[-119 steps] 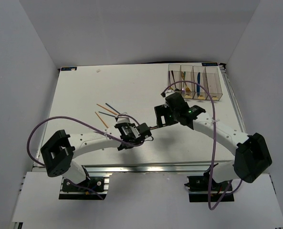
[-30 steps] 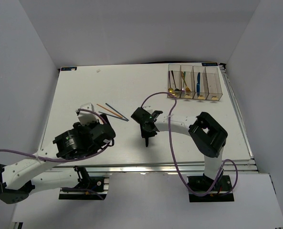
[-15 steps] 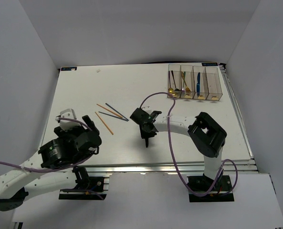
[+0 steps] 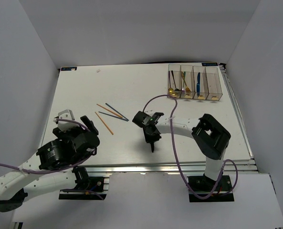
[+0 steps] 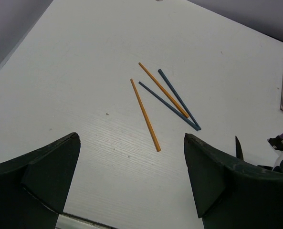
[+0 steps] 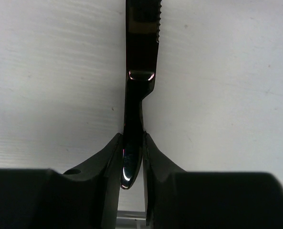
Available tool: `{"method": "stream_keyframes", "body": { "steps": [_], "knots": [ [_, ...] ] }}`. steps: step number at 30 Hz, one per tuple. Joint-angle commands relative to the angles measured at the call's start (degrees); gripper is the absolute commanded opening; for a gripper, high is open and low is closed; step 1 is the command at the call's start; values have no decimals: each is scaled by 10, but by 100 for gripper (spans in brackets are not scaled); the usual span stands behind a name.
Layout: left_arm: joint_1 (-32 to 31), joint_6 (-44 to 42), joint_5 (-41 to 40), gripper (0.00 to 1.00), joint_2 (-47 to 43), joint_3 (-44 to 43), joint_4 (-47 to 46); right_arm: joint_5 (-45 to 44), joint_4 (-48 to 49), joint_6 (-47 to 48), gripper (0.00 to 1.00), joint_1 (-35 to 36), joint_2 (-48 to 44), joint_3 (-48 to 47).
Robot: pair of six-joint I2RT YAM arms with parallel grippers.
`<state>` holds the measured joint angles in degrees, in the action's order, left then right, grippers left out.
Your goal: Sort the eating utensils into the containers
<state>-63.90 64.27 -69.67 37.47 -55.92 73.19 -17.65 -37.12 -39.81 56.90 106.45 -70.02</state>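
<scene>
**White table: knife in right gripper, four chopsticks loose**

White table (image 4: 84,90) w/ plain white walls on three sides; both arms are bolted at the near edge.

Right gripper (image 4: 151,130) is over the middle of the table, a bit toward the near side. Its jaws are nearly closed, pinching a black knife (image 6: 141,47) by the handle end. In the wrist view the fingers (image 6: 110,152) press on both sides of the glossy handle, and the blade runs straight out, w/ a serrated edge at the far end. The knife (image 4: 152,144) points away from the near edge. Can't tell if the tip touches the table.

Left gripper (image 4: 76,119) is at the near-left of the table, jaws spread fully wide, nothing btwn them. In its wrist view the left gripper (image 5: 131,143) frames bare table just short of the chopsticks.

Chopsticks lie flat, left of centre, btwn the two grippers:
- one orange chopstick (image 5: 145,114) lies apart, nearest the left gripper
- a second orange chopstick (image 5: 163,89) crosses a blue chopstick (image 5: 169,105)
- another blue chopstick (image 5: 178,98) is just beside those, right-hand ends converging

Containers (image 4: 213,83), four clear bins in a row, are at the far-right corner, well apart from both grippers. Three bins from the left hold cutlery, incl. gold pieces and a blue knife (image 4: 198,82); exact pieces are too small to tell.
</scene>
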Motion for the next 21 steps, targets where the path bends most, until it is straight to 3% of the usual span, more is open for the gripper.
{"method": "stream_keyframes", "body": {
  "steps": [1,21],
  "knots": [
    [-2,-3,-13,98,23,3,-14,-13,-30,5,0,3,-41,6],
    [-2,-3,-7,98,11,5,-16,-41,-72,67,0,-32,-99,-46]
  ]
}}
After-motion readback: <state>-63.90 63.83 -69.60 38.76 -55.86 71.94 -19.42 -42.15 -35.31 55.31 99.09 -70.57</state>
